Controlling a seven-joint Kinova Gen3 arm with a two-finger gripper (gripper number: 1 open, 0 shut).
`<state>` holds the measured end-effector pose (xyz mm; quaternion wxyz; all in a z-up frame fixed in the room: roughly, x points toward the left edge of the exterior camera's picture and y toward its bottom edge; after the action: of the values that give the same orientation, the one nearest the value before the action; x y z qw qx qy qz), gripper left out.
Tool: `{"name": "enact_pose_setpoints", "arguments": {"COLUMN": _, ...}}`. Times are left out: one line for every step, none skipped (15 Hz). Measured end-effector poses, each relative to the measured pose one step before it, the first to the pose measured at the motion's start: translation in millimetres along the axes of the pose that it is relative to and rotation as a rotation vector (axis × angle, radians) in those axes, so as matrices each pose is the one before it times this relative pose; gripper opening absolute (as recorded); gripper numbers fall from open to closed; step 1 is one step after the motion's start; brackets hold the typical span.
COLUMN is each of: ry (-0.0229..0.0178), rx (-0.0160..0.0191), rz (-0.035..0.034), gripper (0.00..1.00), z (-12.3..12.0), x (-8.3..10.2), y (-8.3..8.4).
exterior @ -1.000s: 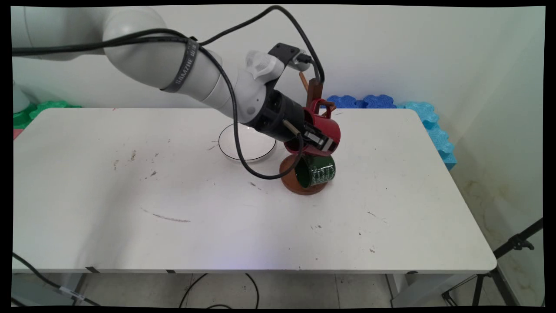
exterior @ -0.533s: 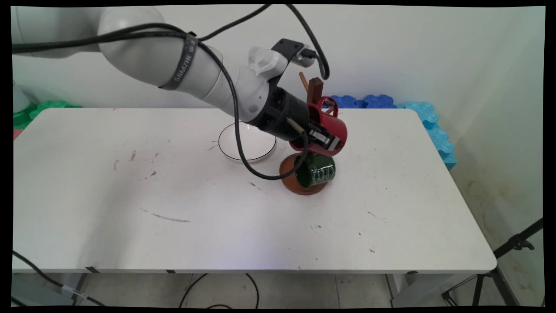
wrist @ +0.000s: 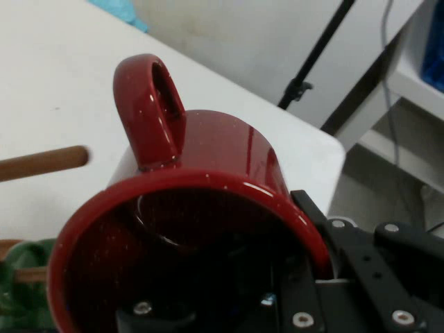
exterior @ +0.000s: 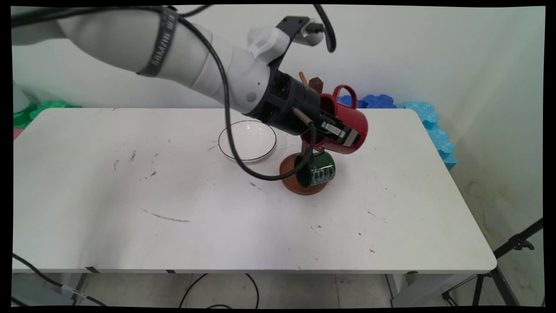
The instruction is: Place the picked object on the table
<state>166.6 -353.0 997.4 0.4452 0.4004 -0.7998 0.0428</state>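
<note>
Clamped on the wall of the red mug (exterior: 345, 124), the jaws have carried it up and right off the rack's (exterior: 304, 174) peg, clear above the green mug (exterior: 319, 171) and surface (exterior: 173, 208).

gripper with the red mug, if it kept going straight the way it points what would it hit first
Probably the table right of the mug stand. The gripper, shut on the red mug, points down and rightward, and nothing else shows in that line, though depth is unclear.
</note>
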Motion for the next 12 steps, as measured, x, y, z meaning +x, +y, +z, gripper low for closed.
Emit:
{"name": "enact_pose_setpoints", "arguments": {"ry": 0.00256, "rx": -0.01231, "rz": 0.00269, "gripper": 0.00, "z": -5.52, "x": 0.55, "y": 5.70}}
{"name": "enact_pose_setpoints", "arguments": {"ry": -0.00164, "rx": -0.00803, "rz": 0.00284, "gripper": 0.00, "z": -5.28, "x": -0.33, "y": 4.15}}
{"name": "enact_pose_setpoints", "arguments": {"ry": -0.00307, "rx": -0.00432, "rz": 0.00374, "gripper": 0.00, "z": -3.64, "x": -0.28, "y": 2.45}}
{"name": "enact_pose_setpoints", "arguments": {"ry": -0.00690, "rx": -0.00601, "rz": 0.00546, "gripper": 0.00, "z": -5.63, "x": -0.67, "y": 2.94}}
{"name": "enact_pose_setpoints", "arguments": {"ry": -0.01437, "rx": -0.00554, "rz": 0.01222, "gripper": 0.00, "z": -6.85, "x": -1.27, "y": 2.49}}
{"name": "enact_pose_setpoints", "arguments": {"ry": -0.01669, "rx": -0.00539, "rz": 0.01383, "gripper": 0.00, "z": -7.60, "x": -1.47, "y": 1.20}}
{"name": "enact_pose_setpoints", "arguments": {"ry": -0.02142, "rx": -0.00358, "rz": 0.01592, "gripper": 0.00, "z": -8.11, "x": -1.75, "y": 0.02}}
{"name": "enact_pose_setpoints", "arguments": {"ry": -0.02383, "rx": -0.00190, "rz": 0.01560, "gripper": 0.00, "z": -7.53, "x": -2.03, "y": -0.07}}
{"name": "enact_pose_setpoints", "arguments": {"ry": -0.02741, "rx": 0.00174, "rz": 0.01782, "gripper": 0.00, "z": -8.91, "x": -2.40, "y": -1.64}}
{"name": "enact_pose_setpoints", "arguments": {"ry": -0.02994, "rx": -0.00687, "rz": 0.02420, "gripper": 0.00, "z": -8.91, "x": -2.35, "y": 0.21}}
{"name": "enact_pose_setpoints", "arguments": {"ry": -0.02620, "rx": -0.00654, "rz": 0.02844, "gripper": 0.00, "z": -7.80, "x": -2.02, "y": 1.37}}
{"name": "enact_pose_setpoints", "arguments": {"ry": -0.03108, "rx": -0.00476, "rz": 0.03870, "gripper": 0.00, "z": -9.09, "x": -2.29, "y": 2.76}}
